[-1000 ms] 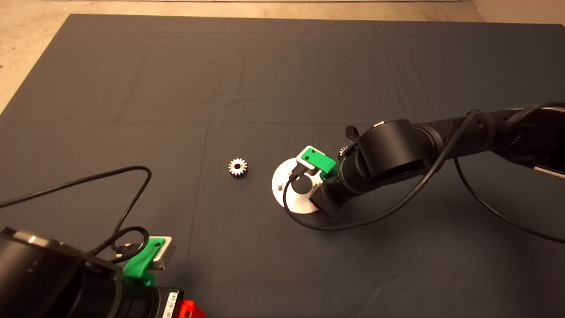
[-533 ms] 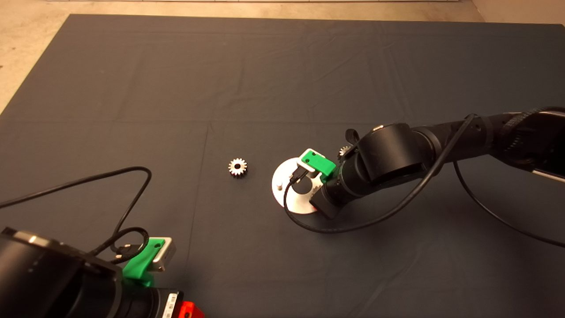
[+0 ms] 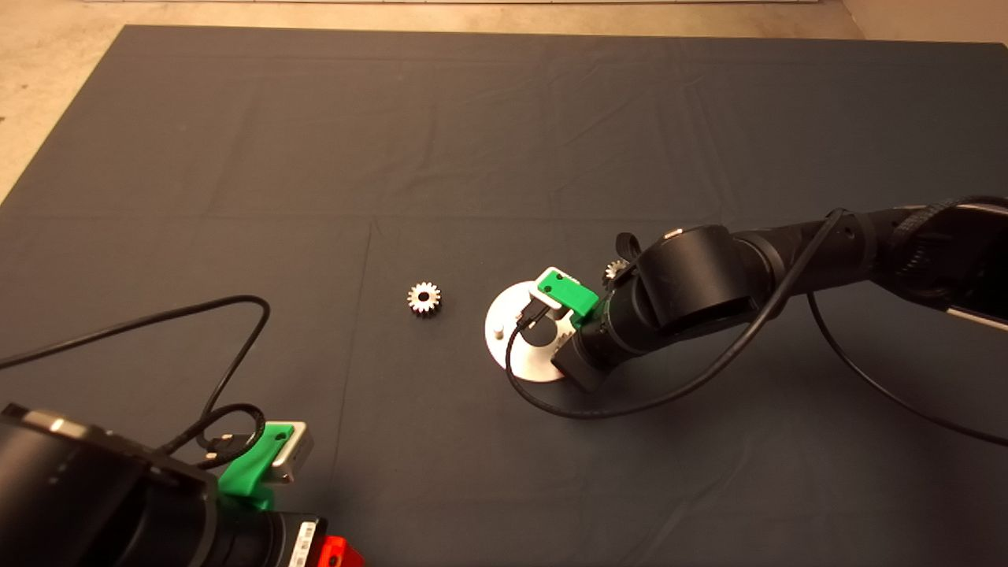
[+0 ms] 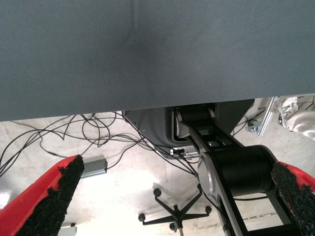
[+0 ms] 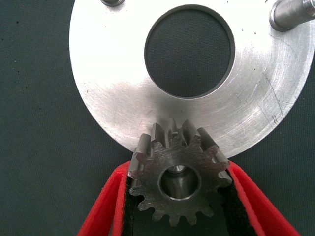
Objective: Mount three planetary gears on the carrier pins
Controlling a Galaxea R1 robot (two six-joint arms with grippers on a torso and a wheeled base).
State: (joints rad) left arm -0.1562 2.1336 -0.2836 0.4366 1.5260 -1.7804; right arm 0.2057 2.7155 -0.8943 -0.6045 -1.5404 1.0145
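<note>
1. Left gripper (image 3: 335,551) sits parked at the near left edge of the bench, mostly cut off in the head view. Its wrist view shows both fingers (image 4: 49,201) spread wide, holding nothing, with floor cables beyond the mat (image 4: 157,49).
2. Right gripper (image 5: 179,211) is over the disc (image 3: 504,315); from the head view its fingers are hidden under the arm.
3. The right wrist view shows those fingers clamped on one gear (image 5: 179,179), silvery-grey, teeth crisp. A pin (image 5: 177,184) shows inside its bore, apparently at the disc's rim; seating depth cannot be confirmed.
4. Two bare pins (image 5: 290,14) stand on the far side of the disc, partly cut off.
5. A second gear (image 3: 424,298) lies flat left of the disc, apart from it.
6. A third gear (image 3: 613,272) peeks out behind the right arm, mostly hidden.
7. No legible writing.
</note>
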